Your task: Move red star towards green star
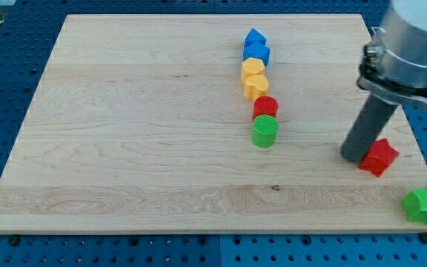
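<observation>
The red star (379, 156) lies near the board's right edge, toward the view's bottom right. The green star (426, 205) sits at the board's bottom right corner, down and to the right of the red star, with a gap between them. My tip (354, 157) rests on the board, touching the red star's left side. The rod rises from it up and to the right to the arm's grey body at the view's top right.
A column of blocks runs down the board's middle: two blue blocks (255, 46), two yellow blocks (254, 78), a red cylinder (266, 107) and a green cylinder (265, 132). The wooden board (124, 133) lies on a blue pegboard.
</observation>
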